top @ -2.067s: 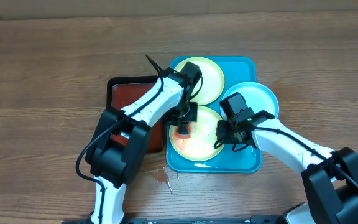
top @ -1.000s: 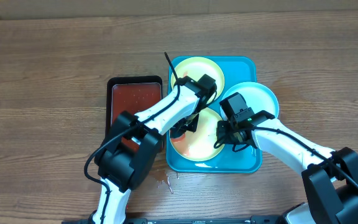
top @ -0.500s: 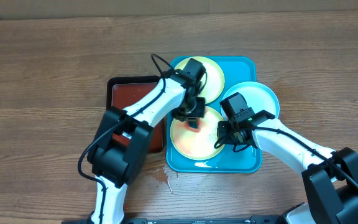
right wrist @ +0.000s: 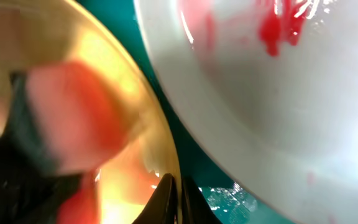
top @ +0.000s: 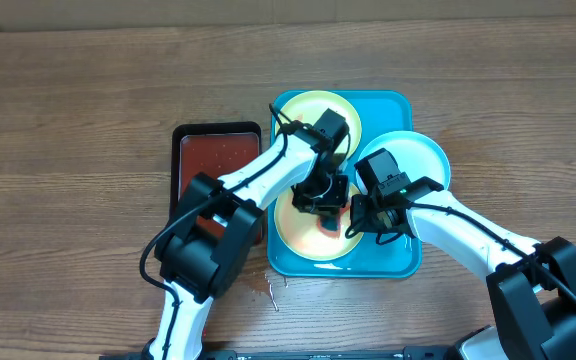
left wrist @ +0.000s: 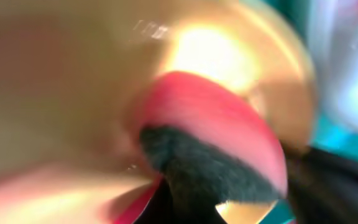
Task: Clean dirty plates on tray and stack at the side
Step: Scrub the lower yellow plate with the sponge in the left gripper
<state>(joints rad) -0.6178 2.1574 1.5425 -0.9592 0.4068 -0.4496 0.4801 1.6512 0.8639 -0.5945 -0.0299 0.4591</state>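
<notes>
left gripper (top: 325, 208) is clamped on a red sponge (left wrist: 210, 118), which lies directly beneath it on the front plate (top: 303, 238) in the tray (top: 393, 266). right gripper (top: 360, 216) pinches that plate's right rim, just beside.

Left arm (top: 268, 165) hooks in from lower left, left gripper (top: 326, 203) pointing down, clamped on a soft red sponge (left wrist: 210, 118). Right arm (top: 458, 225) reaches in from lower right, right gripper (top: 353, 222) pinching the rim of a pale yellow-green plastic plate (top: 303, 238).

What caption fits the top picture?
Left gripper presses a red sponge on the yellow plate; right gripper holds its rim, in the turquoise tray.
</notes>
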